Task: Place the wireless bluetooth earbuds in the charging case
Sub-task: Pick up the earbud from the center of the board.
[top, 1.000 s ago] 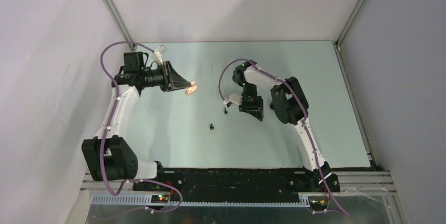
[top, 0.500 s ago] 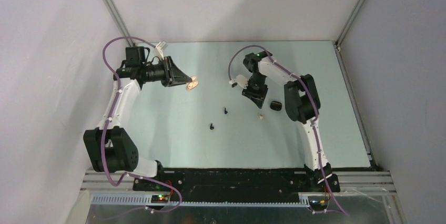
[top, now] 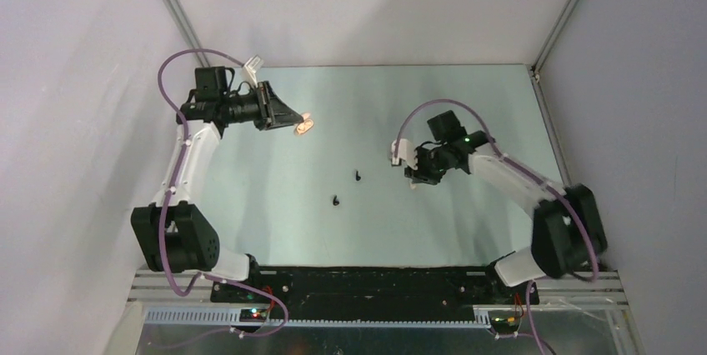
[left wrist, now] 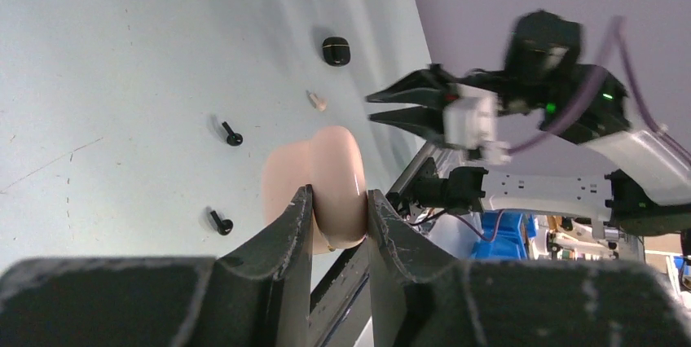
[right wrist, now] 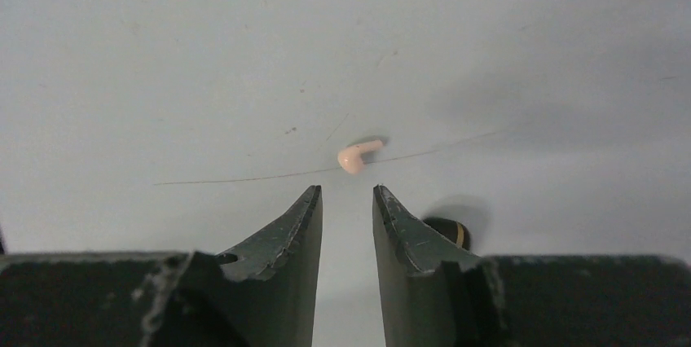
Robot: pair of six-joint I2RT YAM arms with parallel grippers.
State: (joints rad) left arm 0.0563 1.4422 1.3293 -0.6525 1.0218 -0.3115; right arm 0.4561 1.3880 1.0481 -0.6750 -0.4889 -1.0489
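Note:
My left gripper (left wrist: 338,196) is shut on a peach-cream charging case (left wrist: 326,172) and holds it above the table at the back left, where the case also shows in the top view (top: 305,126). My right gripper (right wrist: 346,192) is open with a narrow gap and empty. A cream earbud (right wrist: 357,154) lies on the table just beyond its fingertips. It also shows in the left wrist view (left wrist: 316,101). Two black earbuds (top: 358,177) (top: 336,201) lie left of the right gripper (top: 417,178). In the top view the cream earbud is partly hidden under the right gripper.
A closed black charging case (left wrist: 336,50) lies near the cream earbud. In the right wrist view it is partly hidden behind the right finger (right wrist: 452,231). Grey walls and metal posts enclose the table (top: 275,222) on three sides.
My right elbow has swung right and towards the near side, and the gripper has turned and risen over the cream earbud and black case. My left gripper has shifted slightly back with the case.

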